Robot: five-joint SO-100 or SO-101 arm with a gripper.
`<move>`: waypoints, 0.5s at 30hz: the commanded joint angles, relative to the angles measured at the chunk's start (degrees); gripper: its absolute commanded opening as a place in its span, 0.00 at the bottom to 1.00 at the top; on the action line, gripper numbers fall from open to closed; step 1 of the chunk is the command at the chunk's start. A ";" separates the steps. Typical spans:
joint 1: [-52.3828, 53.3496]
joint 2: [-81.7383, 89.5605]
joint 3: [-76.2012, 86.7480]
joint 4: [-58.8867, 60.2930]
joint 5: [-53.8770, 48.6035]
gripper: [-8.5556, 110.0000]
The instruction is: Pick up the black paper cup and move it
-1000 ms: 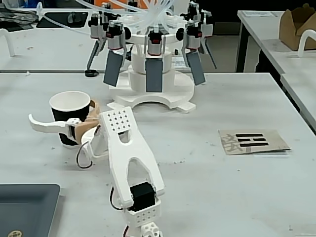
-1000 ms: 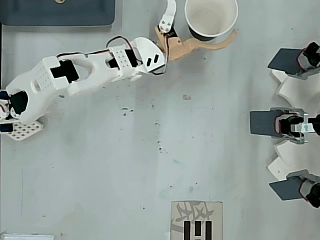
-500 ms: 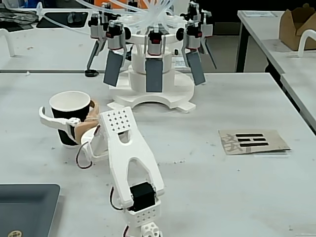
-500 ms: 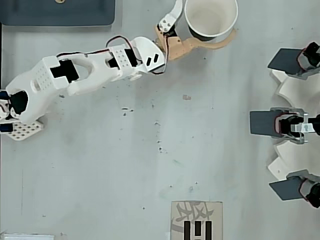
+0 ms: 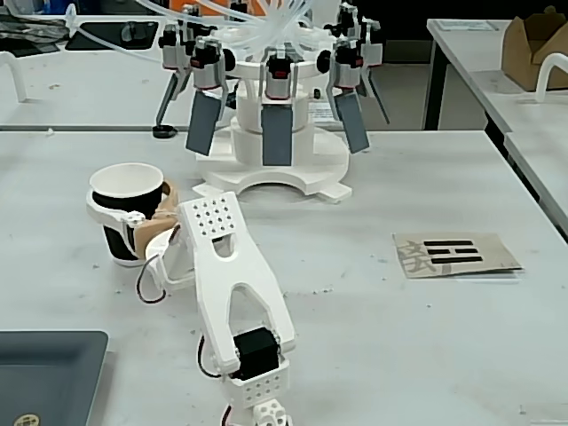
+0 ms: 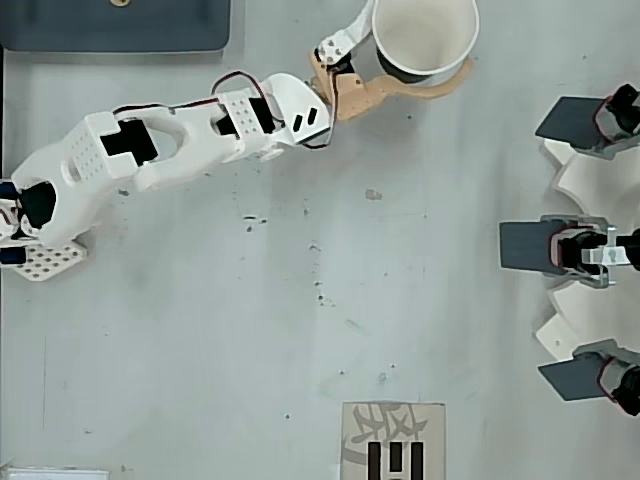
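Near the table's (image 5: pixel 444 355) far left edge in the fixed view, the claw (image 5: pixel 114 213) wraps the upright black paper cup (image 5: pixel 127 188) well below its rim, pinching it. Judged light, empty and crushable, so gentle mid-wall pressure suits

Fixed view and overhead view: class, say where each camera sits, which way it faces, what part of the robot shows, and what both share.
Fixed view: sits raised behind the arm's base, facing across the table toward the white machine; shows the arm from behind, its hand around the black paper cup.
Overhead view: looks straight down; shows most of the arm, hand around the cup.
Shared: arm, cup, cardboard card, machine.
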 commanded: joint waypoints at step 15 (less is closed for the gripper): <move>-0.18 5.54 -0.44 3.08 -0.18 0.15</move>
